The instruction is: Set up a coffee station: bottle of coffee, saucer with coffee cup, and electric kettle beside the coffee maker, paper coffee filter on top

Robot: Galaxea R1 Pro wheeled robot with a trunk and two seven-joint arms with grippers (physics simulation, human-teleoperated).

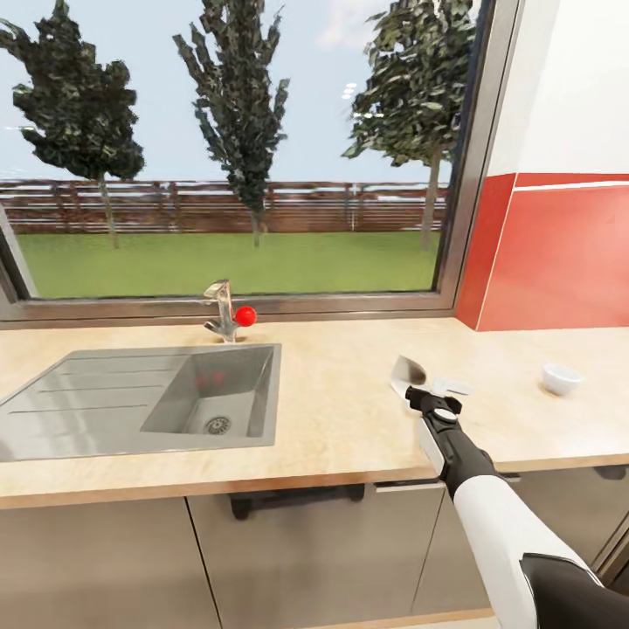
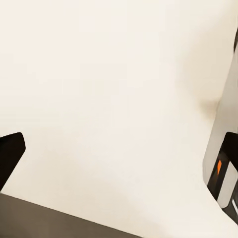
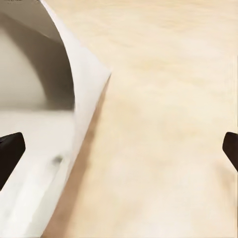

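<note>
Paper coffee filter (image 1: 407, 374) stands on the countertop (image 1: 332, 411), to the right of the sink (image 1: 144, 397) and directly ahead of the right gripper (image 1: 430, 395). In the right wrist view the filter (image 3: 44, 124) appears as a white curved cone with its opening facing the camera, lying beside the left-hand fingertip (image 3: 10, 151); the two dark fingertips sit far apart at opposite edges of that picture, so the right gripper is wide, with bare countertop (image 3: 163, 124) between them. Whether a finger touches the filter cannot be told. A small white coffee cup (image 1: 561, 378) rests on the countertop well to the right of the sink, near the red wall panel (image 1: 559, 253). A faucet (image 1: 222, 310) with a red knob stands behind the sink, below the window (image 1: 236, 148). In the left wrist view two dark fingertips show far apart against a pale surface; the left gripper is wide.
</note>
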